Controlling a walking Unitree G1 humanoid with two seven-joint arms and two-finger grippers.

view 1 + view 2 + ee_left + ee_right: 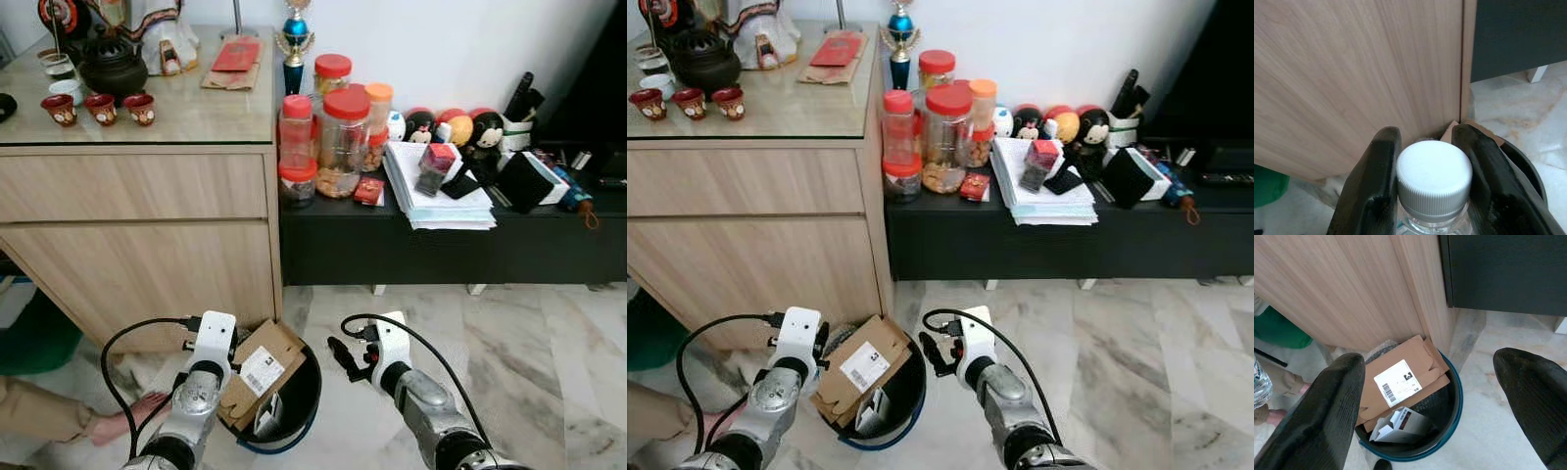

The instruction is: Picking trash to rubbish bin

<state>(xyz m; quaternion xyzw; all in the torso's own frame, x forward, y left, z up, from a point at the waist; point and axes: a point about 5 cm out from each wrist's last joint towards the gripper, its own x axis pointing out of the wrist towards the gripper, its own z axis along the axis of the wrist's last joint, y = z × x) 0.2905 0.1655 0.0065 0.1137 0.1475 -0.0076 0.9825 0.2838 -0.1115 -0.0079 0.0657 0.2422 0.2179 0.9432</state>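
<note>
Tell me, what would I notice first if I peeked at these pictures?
Probably the black rubbish bin on the marble floor by the wooden cabinet, stuffed with a big cardboard box. Beside it, the left gripper pinches a clear bottle with a white cap, and red-lidded jars crowd the dark shelf behind.

Left claw (1434,196) clamping white-capped bottle (1434,176), wooden cabinet (1352,73) behind
</note>
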